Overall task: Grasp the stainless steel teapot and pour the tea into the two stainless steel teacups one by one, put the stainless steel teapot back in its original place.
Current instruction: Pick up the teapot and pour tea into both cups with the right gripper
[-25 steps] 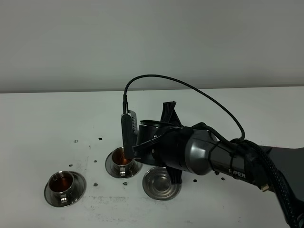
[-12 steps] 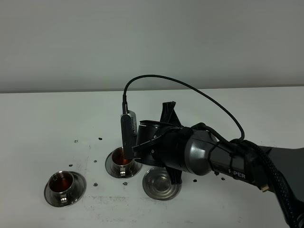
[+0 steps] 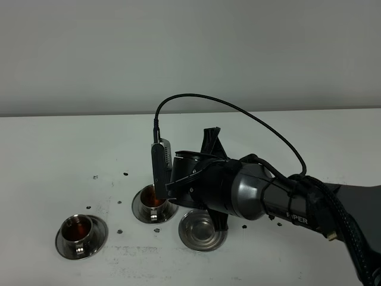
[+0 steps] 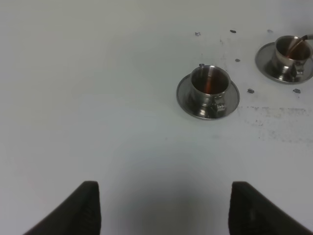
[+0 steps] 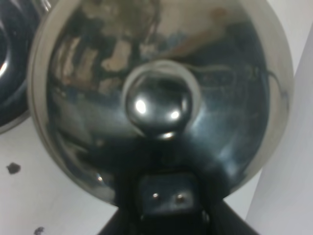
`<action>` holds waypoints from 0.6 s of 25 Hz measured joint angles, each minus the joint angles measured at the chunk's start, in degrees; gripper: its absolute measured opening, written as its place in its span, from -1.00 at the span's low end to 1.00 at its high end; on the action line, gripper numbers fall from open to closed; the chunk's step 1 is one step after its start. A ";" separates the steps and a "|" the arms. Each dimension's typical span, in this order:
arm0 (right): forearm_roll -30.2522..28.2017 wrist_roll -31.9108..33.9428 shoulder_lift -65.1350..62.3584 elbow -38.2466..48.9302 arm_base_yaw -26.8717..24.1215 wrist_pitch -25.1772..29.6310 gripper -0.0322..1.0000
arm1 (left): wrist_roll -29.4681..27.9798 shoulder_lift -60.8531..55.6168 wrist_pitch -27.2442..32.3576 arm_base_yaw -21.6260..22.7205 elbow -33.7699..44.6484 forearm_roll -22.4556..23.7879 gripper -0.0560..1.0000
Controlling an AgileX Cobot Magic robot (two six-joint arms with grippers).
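L gripper [image 4: 165,200]: idle, low over bare table [image 4: 98,98]; jaws wide apart, nothing btwn them; well clear of the cups.
1st cup [image 3: 80,229]: leftmost, upright on saucer [image 3: 101,233], brown tea inside. Looks done.
2nd cup [image 3: 154,199]: next along, likewise on one, tea in it. L wrist view shows a thin brown stream [image 4: 295,47] entering from above. Step in hand, I'd say: 2nd pour, prob. near its end.
Specks [image 3: 95,177]: dark dots on table round both cups. Drips or marks, can't tell.
R gripper [image 3: 178,182]: just above 2nd cup, rolled over, clamped tight on pot; fingers themselves hidden behind arm [image 3: 268,199].
Pot [image 5: 156,58]: aloft, tipped toward 2nd cup. Hidden by arm in high view; fills R wrist view, domed lid w/ knob [image 5: 157,105] facing lens.
Dish [image 3: 203,229]: empty steel round just right of 2nd cup, partly under arm. Prob. the pot's home spot.
Risk 1: overfill. Level is hard to read w/ arm in the way; too long a tilt = spill onto table.
Risk 2: lid. If loose, this much tilt could slide it off into the cup.
Risk 3: dribble. Slow levelling lets tea run down the spout, drips en route to dish.
Risk 4: set-down. Off-centre landing on dish = pot rocks or tips; slick handle may twist in grip.
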 joint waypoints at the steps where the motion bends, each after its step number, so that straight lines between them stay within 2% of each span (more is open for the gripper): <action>1: -0.05 0.00 0.00 0.00 0.00 0.00 -0.53 | 0.00 0.00 0.00 0.00 0.00 0.00 0.27; 15: -0.92 0.36 0.00 0.00 0.22 0.17 -0.53 | -0.05 0.00 0.00 0.00 0.00 0.00 0.27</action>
